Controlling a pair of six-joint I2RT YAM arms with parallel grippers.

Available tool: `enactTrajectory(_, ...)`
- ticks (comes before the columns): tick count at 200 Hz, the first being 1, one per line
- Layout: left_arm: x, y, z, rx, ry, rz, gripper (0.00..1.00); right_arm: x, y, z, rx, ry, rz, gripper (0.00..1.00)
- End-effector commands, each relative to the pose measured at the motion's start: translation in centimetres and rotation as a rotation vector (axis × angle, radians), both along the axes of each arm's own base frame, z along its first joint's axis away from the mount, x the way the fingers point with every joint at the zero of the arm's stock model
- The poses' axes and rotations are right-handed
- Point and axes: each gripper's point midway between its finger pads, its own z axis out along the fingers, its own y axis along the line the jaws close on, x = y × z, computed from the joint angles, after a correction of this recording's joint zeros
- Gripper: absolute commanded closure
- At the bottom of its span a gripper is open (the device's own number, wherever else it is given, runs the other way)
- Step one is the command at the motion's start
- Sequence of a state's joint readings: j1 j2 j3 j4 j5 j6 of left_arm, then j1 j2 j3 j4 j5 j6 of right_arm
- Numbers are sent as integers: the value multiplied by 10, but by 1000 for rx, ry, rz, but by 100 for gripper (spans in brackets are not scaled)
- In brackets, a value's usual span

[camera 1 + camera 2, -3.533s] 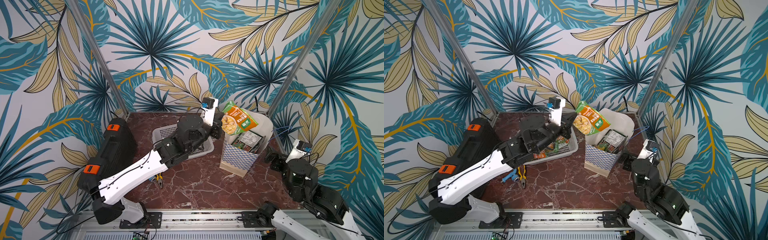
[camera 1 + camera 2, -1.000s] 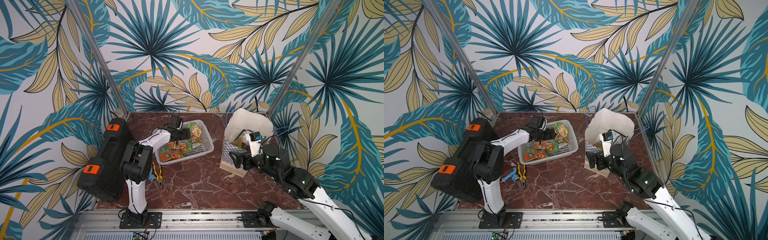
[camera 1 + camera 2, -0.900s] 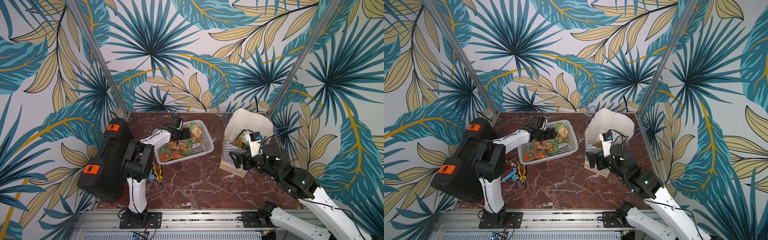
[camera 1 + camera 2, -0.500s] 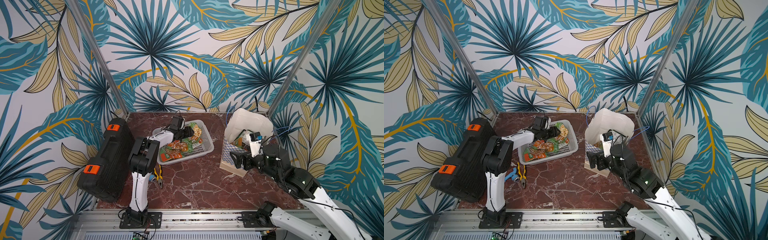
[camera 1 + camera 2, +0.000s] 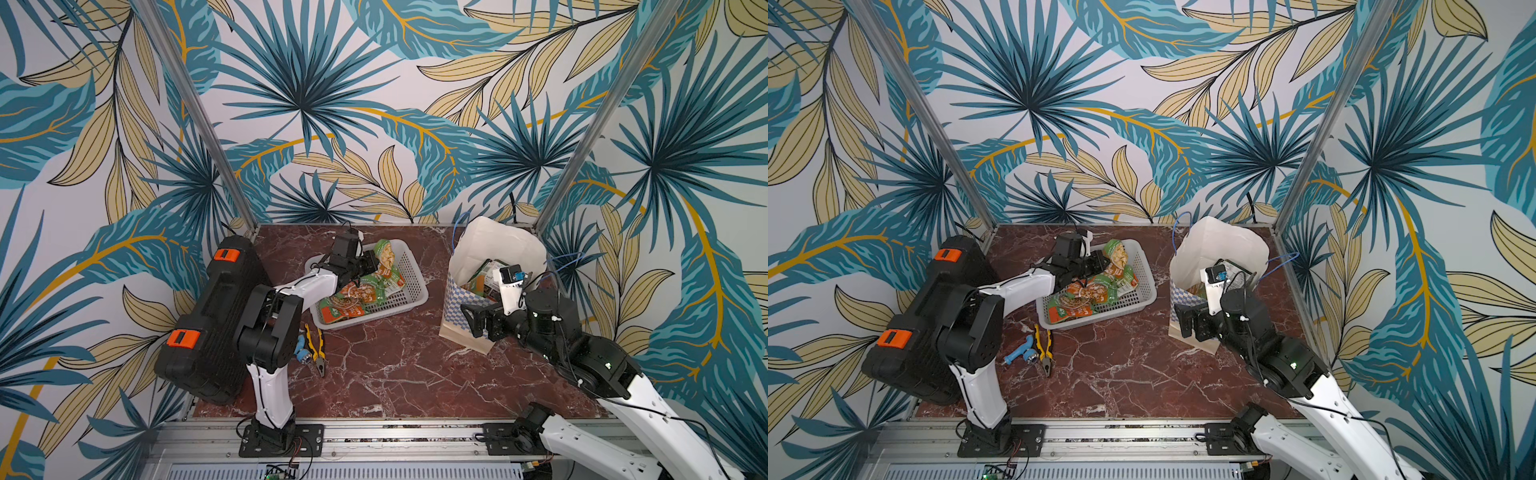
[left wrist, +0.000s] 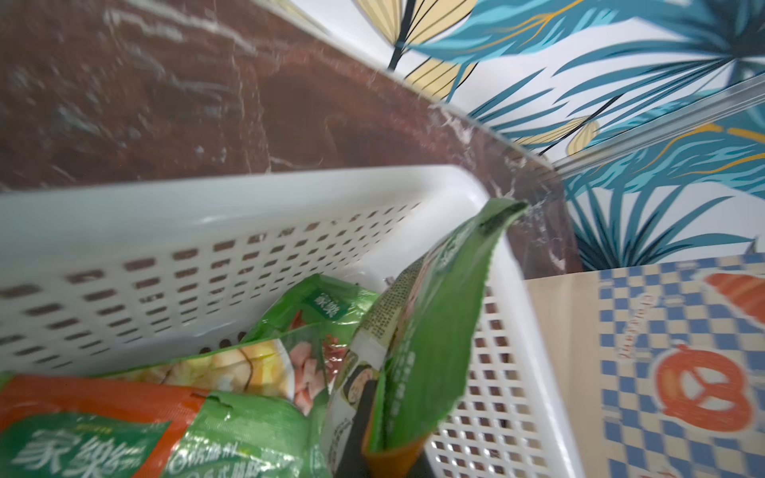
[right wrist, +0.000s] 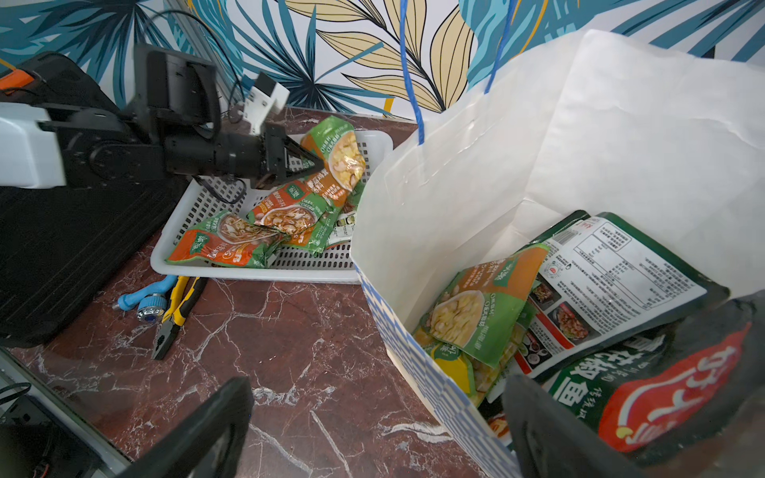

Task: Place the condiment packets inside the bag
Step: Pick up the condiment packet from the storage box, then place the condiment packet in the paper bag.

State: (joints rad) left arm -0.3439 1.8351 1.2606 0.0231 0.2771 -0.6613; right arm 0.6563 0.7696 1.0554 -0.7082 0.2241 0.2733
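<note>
Clerk: Packets (image 5: 357, 293), green and orange, in a loose heap in the white basket (image 5: 409, 276) on the table (image 5: 395, 374). More are already in the bag (image 5: 498, 241), which stands near the basket.

Checker: Handling?

Clerk: By the look, light, limp, glossy film, likely to slip and sag. Best pinched flat at a sealed edge or corner, not across the filled middle.

Checker: Left tool (image 7: 314, 165)?

Clerk: Closed tight on the edge of one item, the held packet (image 7: 339, 155), near its orange end. That item stands raised on end at the basket's far end.

Checker: Right tool (image 5: 476, 322)?

Clerk: Spread wide, nothing in it, at the bag's near side. The right wrist view puts the bag's near wall between its fingers (image 7: 207, 426). Contact cannot be told.

Checker: Differences between views?

Clerk: Only the right wrist view shows the bag's contents: a green-orange packet (image 7: 484, 306) lying against larger dark pouches (image 7: 621, 273). Only the left wrist view shows the pinch close up and the held packet's printed back. Both top views lack that detail but place everything, including the pliers (image 5: 318, 353) on the table beside the basket.
</note>
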Motion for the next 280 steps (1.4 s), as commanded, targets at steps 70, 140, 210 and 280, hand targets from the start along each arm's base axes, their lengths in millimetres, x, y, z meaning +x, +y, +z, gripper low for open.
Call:
enactTrajectory(70, -90, -33, 187, 25, -340, -54, 100, -15, -101, 15, 51, -175, -484, 0)
enactTrajectory(140, -175, -72, 294, -31, -575, -139, 100, -32, -133, 7, 87, -198, -622, 0)
enactTrajectory(210, -203, -160, 314, -21, -647, -271, 100, -27, -126, 2, 97, -187, -601, 1)
enactTrajectory(280, -158, -211, 257, 192, -541, -270, 100, -26, -115, -3, 94, -168, -537, 0)
